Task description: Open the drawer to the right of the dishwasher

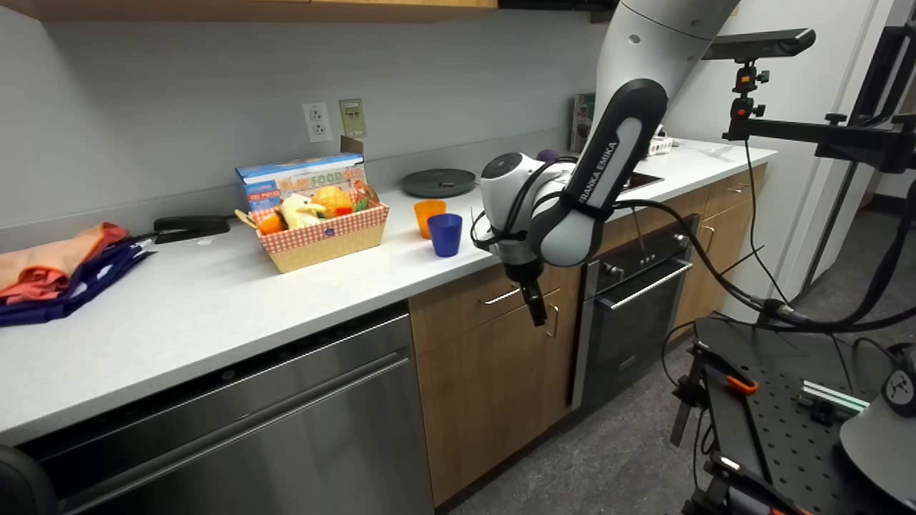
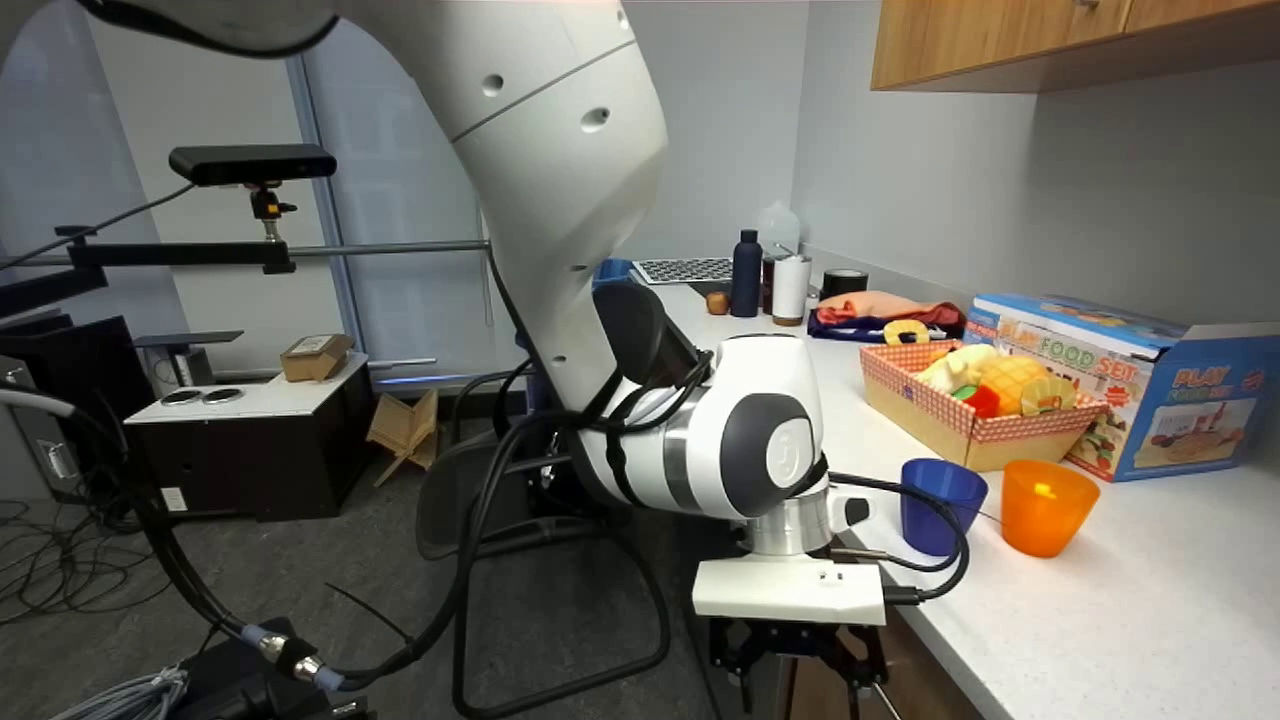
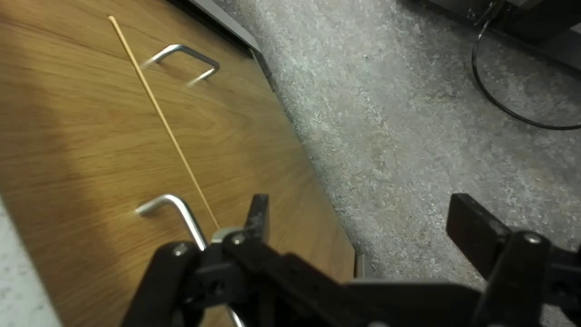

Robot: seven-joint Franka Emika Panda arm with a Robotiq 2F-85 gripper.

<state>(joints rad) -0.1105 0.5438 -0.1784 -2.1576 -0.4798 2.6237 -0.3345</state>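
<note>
"How do the fingers [image 3: 476, 227] stand?"

"Well apart. The wrist view shows the cabinet door [image 3: 263, 145] and the floor [image 3: 399, 136] between them."

"And the drawer [image 1: 447, 315]?"

"Right by them, looking closed, its front flush with that door. Its silver bar handle [image 3: 188, 221] runs behind the links of one finger; whether they touch, I can't tell."

"What's to either side of them?"

"As you face the drawer, the dishwasher [image 1: 300, 443] is on their left, in brushed steel; on their right, a black-fronted oven [image 1: 637, 315]."

"Tell me about the surface."

"The table [image 1: 236, 315] is white with fine specks, and its front edge runs close beside the fingers. Nearest them on top are a blue cup [image 1: 446, 236] and an orange cup [image 1: 427, 214], both upright, one just beside the other. Then comes a basket [image 1: 333, 250] of toy food [image 1: 331, 200] with a red-checked rim, and a play food box [image 2: 1190, 400] behind it by the wall [image 1: 215, 114]. Over the table, higher than the fingers, hangs a wood cupboard [image 2: 980, 45]."

"And farther out?"

"Orange and navy cloths [image 1: 64, 257] lie bunched on the table, well apart from the fingers. Beyond those stand a dark bottle [image 2: 746, 275] and a white tumbler [image 2: 790, 288]."

"The rest of the room?"

"Grey floor below them. Across it, well away from them, a low dark cabinet [image 2: 240, 465] with a white top carries a cardboard box [image 2: 316, 357]."
</note>
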